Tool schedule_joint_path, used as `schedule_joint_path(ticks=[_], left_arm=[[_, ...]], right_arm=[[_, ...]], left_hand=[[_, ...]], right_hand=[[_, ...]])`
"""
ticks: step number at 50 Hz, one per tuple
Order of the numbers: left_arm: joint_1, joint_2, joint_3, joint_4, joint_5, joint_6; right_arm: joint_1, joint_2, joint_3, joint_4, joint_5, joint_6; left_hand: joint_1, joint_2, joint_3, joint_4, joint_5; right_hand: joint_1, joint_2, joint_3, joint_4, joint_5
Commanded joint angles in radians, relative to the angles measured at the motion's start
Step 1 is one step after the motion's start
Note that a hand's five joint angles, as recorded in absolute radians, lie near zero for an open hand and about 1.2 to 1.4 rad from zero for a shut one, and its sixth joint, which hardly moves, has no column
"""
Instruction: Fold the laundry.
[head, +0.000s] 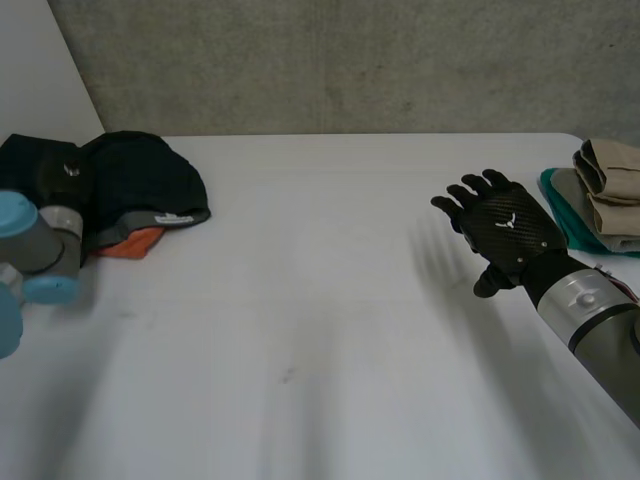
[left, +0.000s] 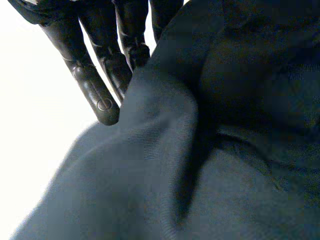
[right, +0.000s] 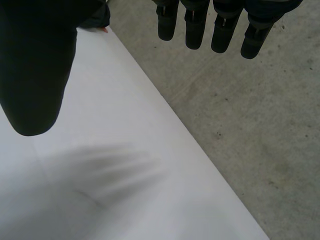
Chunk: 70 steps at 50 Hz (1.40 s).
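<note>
I'm looking at a white table (head: 320, 300). At its far left corner lies a heap of dark clothes (head: 130, 185), with an orange garment (head: 130, 243) showing under the heap's near side. At the right edge a teal cloth (head: 562, 205) carries folded beige cloth (head: 612, 185).

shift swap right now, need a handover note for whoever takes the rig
Left robot hand: closing, fingers against the dark pile at the left of the table.
Right robot hand: open, holding nothing, above the table's right side.
Done: beige pieces lie folded on a teal cloth at the right edge.
Left: the dark pile and the orange piece under it, not yet folded.
</note>
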Motion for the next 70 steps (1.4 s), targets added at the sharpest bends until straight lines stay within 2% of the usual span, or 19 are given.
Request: schedule_joint_path(ticks=[1, 6, 11, 13, 18, 24, 26, 27, 30, 33, 38, 45, 53, 62, 64, 66, 67, 68, 70], left_arm=[[-0.121, 0.407, -0.274, 0.059, -0.106, -0.242], [-0.227, 0.658, -0.447, 0.044, -0.112, -0.471], [-0.420, 0.861, -0.604, -0.113, -0.106, -0.724], [-0.459, 0.887, -0.627, -0.158, -0.107, -0.779], [-0.609, 0.893, -0.690, -0.266, -0.113, -0.916], [-0.786, 0.673, -0.684, -0.341, -0.145, -0.984], [-0.816, 0.628, -0.658, -0.361, -0.162, -0.984], [-0.835, 0.602, -0.626, -0.397, -0.182, -0.979], [-0.838, 0.605, -0.597, -0.447, -0.210, -0.978], [-0.818, 0.666, -0.572, -0.499, -0.231, -0.975], [-0.743, 0.784, -0.581, -0.505, -0.224, -0.958], [-0.610, 0.830, -0.581, -0.500, -0.113, -0.757], [-0.495, 0.657, -0.552, -0.499, 0.042, -0.412], [-0.485, 0.418, -0.443, -0.499, 0.080, -0.249], [-0.487, 0.392, -0.426, -0.499, 0.080, -0.234], [-0.488, 0.372, -0.412, -0.504, 0.075, -0.220], [-0.490, 0.370, -0.412, -0.504, 0.074, -0.218], [-0.493, 0.370, -0.418, -0.501, 0.068, -0.221], [-0.499, 0.378, -0.423, -0.499, 0.062, -0.229]], right_arm=[[-0.011, -0.021, 0.013, 0.001, 0.001, 0.005], [-0.012, -0.034, 0.013, 0.001, 0.004, 0.008], [-0.017, -0.057, 0.016, 0.008, 0.007, 0.017], [-0.017, -0.058, 0.016, 0.017, 0.010, 0.017], [-0.038, -0.058, 0.014, 0.043, 0.035, 0.018], [-0.044, -0.055, 0.016, 0.047, 0.055, 0.018], [-0.046, -0.055, 0.019, 0.056, 0.058, 0.018], [-0.046, -0.055, 0.020, 0.062, 0.060, 0.020], [-0.046, -0.055, 0.020, 0.095, 0.075, 0.026], [-0.040, -0.057, 0.016, 0.122, 0.096, 0.054], [-0.035, -0.058, -0.012, 0.169, 0.164, 0.165], [0.027, -0.051, -0.064, 0.322, 0.204, 0.316], [0.130, 0.074, -0.101, 0.350, 0.202, 0.425], [0.273, 0.290, -0.208, 0.237, 0.290, 0.411], [0.282, 0.321, -0.230, 0.196, 0.323, 0.402], [0.284, 0.333, -0.240, 0.172, 0.331, 0.390], [0.284, 0.345, -0.253, 0.156, 0.333, 0.373], [0.282, 0.350, -0.260, 0.149, 0.333, 0.359], [0.281, 0.350, -0.277, 0.143, 0.336, 0.325]], left_hand=[[0.374, 0.233, 0.239, 0.224, 0.298], [0.374, 0.233, 0.239, 0.224, 0.298], [0.374, 0.233, 0.239, 0.224, 0.298], [0.374, 0.233, 0.239, 0.224, 0.298], [0.374, 0.233, 0.239, 0.224, 0.298], [0.374, 0.233, 0.239, 0.224, 0.298], [0.042, -0.100, -0.093, -0.109, -0.034], [-0.256, -0.398, -0.392, -0.407, -0.333], [-0.441, -0.583, -0.576, -0.592, -0.517], [-0.784, -0.926, -0.919, -0.935, -0.861], [-0.797, -0.938, -0.932, -0.948, -0.873], [-0.799, -0.941, -0.935, -0.950, -0.876], [-0.838, -0.979, -0.973, -0.988, -0.914], [-0.817, -0.959, -0.953, -0.968, -0.894], [-0.765, -0.906, -0.900, -0.916, -0.841], [-0.449, -0.591, -0.584, -0.600, -0.525], [-0.276, -0.418, -0.411, -0.427, -0.352], [0.124, -0.018, -0.011, -0.027, 0.048], [0.374, 0.232, 0.238, 0.223, 0.297]], right_hand=[[-0.054, -0.039, -0.036, -0.035, -0.047], [-0.054, -0.039, -0.036, -0.035, -0.047], [-0.054, -0.039, -0.036, -0.035, -0.047], [-0.054, -0.039, -0.036, -0.035, -0.047], [-0.054, -0.039, -0.036, -0.035, -0.047], [-0.054, -0.039, -0.036, -0.035, -0.047], [-0.054, -0.039, -0.036, -0.035, -0.047], [-0.054, -0.039, -0.036, -0.035, -0.047], [-0.054, -0.039, -0.036, -0.035, -0.047], [-0.054, -0.039, -0.036, -0.035, -0.047], [-0.054, -0.039, -0.036, -0.035, -0.047], [-0.054, -0.039, -0.036, -0.035, -0.047], [-0.054, -0.039, -0.036, -0.035, -0.047], [-0.054, -0.039, -0.036, -0.035, -0.047], [0.052, 0.067, 0.070, 0.071, 0.059], [0.225, 0.240, 0.243, 0.244, 0.232], [0.508, 0.523, 0.526, 0.527, 0.515], [0.746, 0.762, 0.764, 0.766, 0.754], [1.165, 1.180, 1.183, 1.184, 1.173]])
